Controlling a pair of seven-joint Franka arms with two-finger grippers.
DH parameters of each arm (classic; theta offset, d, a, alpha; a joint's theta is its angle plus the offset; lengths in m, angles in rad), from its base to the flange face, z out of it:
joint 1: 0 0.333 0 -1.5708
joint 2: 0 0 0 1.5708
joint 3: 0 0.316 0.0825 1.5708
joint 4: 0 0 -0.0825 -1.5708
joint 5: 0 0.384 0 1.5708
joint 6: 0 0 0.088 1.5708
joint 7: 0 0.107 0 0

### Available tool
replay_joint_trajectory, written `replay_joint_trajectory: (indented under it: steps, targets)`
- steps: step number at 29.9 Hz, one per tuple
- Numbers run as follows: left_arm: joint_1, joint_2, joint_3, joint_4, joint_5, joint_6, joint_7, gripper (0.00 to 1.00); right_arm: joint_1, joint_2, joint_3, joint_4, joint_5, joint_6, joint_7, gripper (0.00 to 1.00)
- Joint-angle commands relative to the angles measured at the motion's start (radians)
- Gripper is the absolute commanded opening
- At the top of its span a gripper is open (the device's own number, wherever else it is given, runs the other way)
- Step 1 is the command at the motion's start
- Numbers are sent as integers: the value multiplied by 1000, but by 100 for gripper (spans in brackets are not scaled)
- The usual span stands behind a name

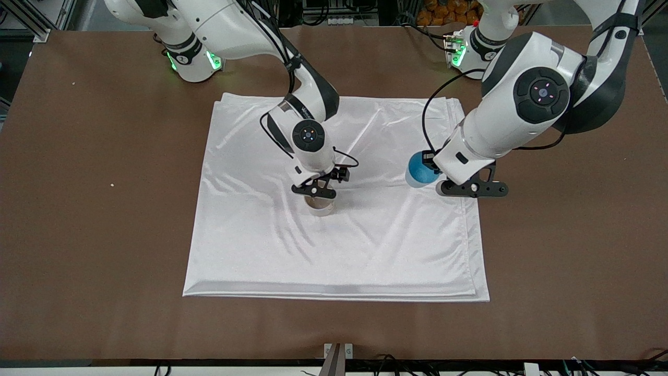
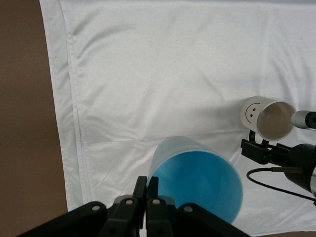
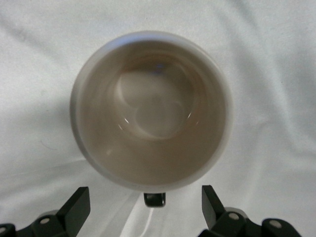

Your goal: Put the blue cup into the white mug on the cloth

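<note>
step: carry blue cup (image 1: pixel 420 170) over white mug (image 1: pixel 320 206) | left gripper (image 2: pixel 146 193) fingers clamped on cup rim, above cloth (image 1: pixel 250 245) edge | right gripper (image 3: pixel 146 206) fingers spread beside mug handle, mid-cloth | advice: centre cup, lower straight

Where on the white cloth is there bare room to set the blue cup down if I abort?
The shiny white cloth lies bare between the off-white ceramic mug and its camera-side edge, and toward the right arm's end. It is crowded at the mug under the open right gripper, and where the left gripper pinches the light-blue cup.
</note>
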Motion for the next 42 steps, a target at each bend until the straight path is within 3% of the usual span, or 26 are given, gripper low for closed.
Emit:
replay_joint_trajectory:
  steps: [1,10,20,34,42]
  targets:
    - [-2,-12,-4,6,-16,-6,-22,0,12,-49,-6,-2,14,-47,31,100]
    - [-3,-15,-4,16,-94,-5,-50,0,2,-142,-7,-1,13,-163,12,100]
    - [-55,3,-4,27,-94,47,-100,0,-89,-198,-10,-2,13,-263,-177,100]
    - [-210,114,7,27,-81,284,-297,0,-303,-248,-12,-1,8,-344,-485,100]
    - [-357,192,80,27,11,388,-395,0,-443,-237,-13,-9,0,-358,-656,100]
